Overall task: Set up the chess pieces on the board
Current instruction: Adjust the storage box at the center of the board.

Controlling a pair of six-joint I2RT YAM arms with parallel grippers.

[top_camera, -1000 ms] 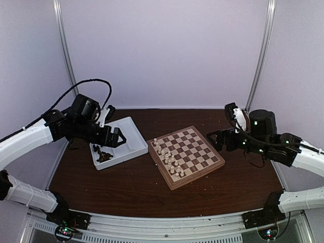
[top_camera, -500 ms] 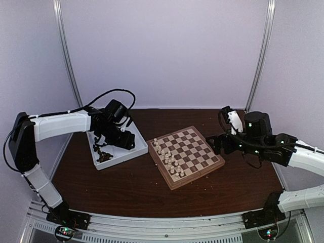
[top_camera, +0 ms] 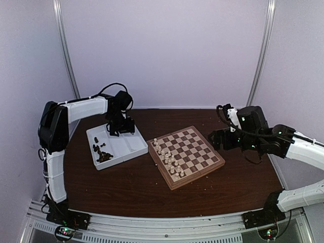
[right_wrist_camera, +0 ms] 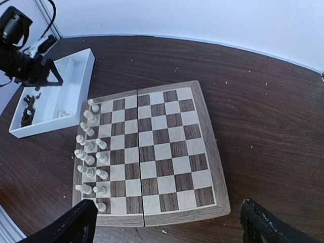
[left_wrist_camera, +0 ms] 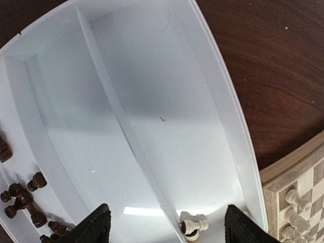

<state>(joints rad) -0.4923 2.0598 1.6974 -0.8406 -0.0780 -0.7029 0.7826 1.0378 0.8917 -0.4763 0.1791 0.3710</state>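
Note:
The board (top_camera: 188, 153) lies mid-table, also in the right wrist view (right_wrist_camera: 157, 147). Several cream-white pieces (top_camera: 167, 158) stand in two rows along its left side (right_wrist_camera: 88, 152). Dark brown pieces (top_camera: 103, 152) lie in the white tray's (top_camera: 132, 145) left compartment (left_wrist_camera: 23, 200). One cream-white piece (left_wrist_camera: 194, 225) lies on its side in the tray's right compartment (left_wrist_camera: 167, 101). My left gripper (top_camera: 121, 127) hangs open and empty over the tray's far end (left_wrist_camera: 167, 230). My right gripper (top_camera: 215, 139) is open and empty, held above the table just off the board's right edge (right_wrist_camera: 169, 225).
The dark wooden table (top_camera: 126, 187) is ringed by pale walls with metal poles at the back corners. My left arm's links stand along the table's left edge (top_camera: 53, 147). Another cream-white piece lies half hidden under the fallen one in the tray.
My left arm has lowered its open gripper over the tray's far end. My right gripper has hardly moved.

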